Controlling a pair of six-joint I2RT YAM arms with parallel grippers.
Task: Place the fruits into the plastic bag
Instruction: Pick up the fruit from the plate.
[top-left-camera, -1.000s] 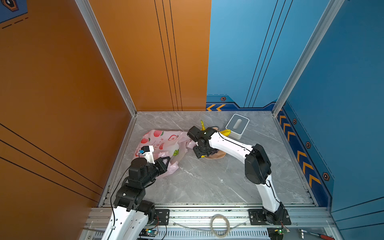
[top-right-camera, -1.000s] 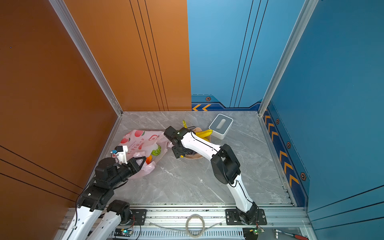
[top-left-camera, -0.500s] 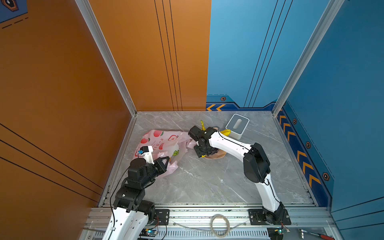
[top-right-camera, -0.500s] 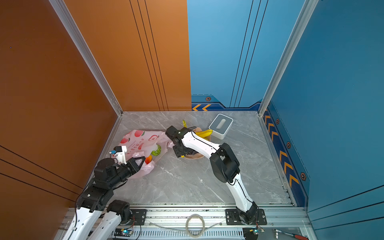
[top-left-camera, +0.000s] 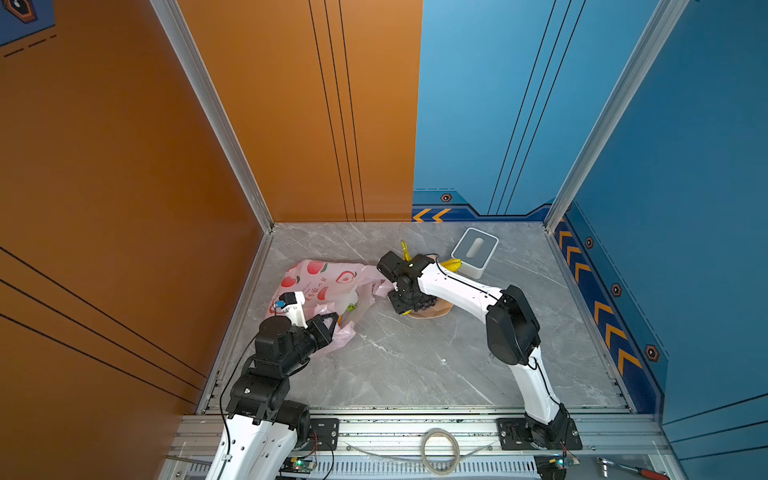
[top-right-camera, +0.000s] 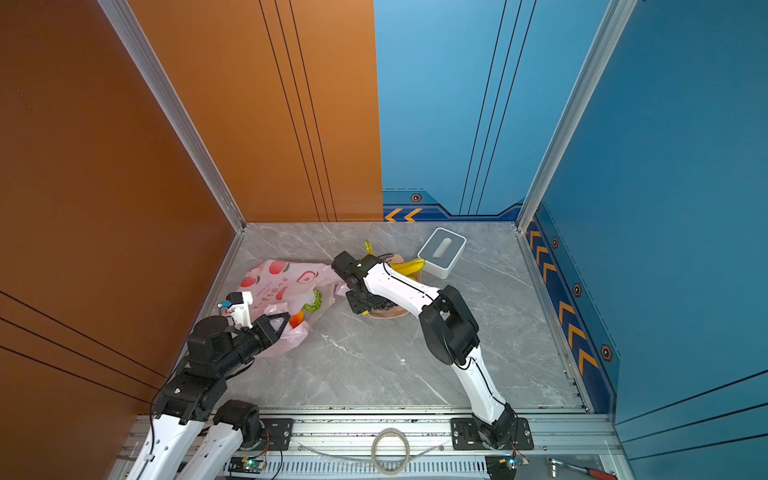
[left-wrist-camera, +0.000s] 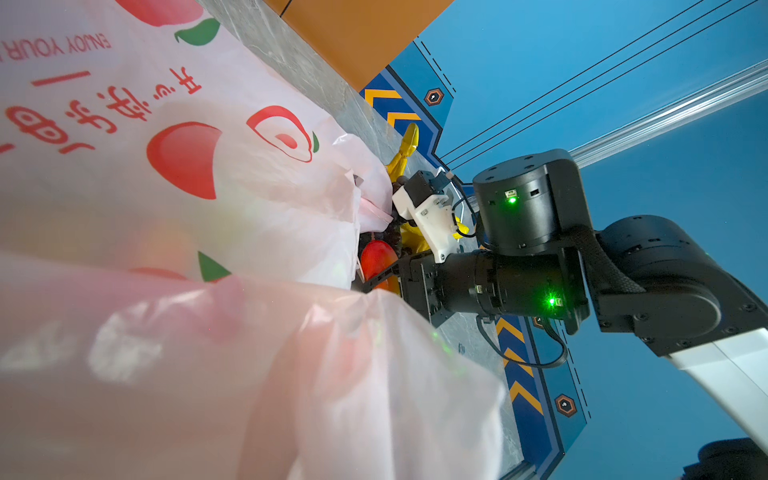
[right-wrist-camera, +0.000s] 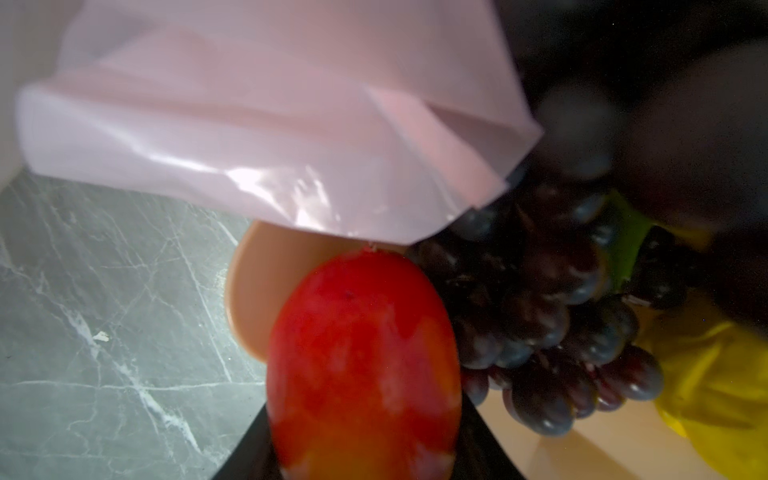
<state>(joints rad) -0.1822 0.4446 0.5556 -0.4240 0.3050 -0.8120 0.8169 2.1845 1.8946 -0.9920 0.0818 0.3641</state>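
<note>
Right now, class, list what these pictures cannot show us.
- Right claw tips: both top views, hidden under its own wrist.
- Its grip on the mango: right wrist view, cut off by the edge.
- Contents of the plastic bag: left wrist view, blurred by its film.

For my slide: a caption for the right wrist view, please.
Right gripper straddles the mango, grapes beside it, bag edge near.

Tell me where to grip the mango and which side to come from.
Probably best to take the mango across its narrow middle, jaws on its two long flanks, as the right gripper straddles it. Come in along its length from its uncovered end: the grape bunch lies close against one flank farther in, and a flap of the plastic bag hangs over the far tip.
</note>
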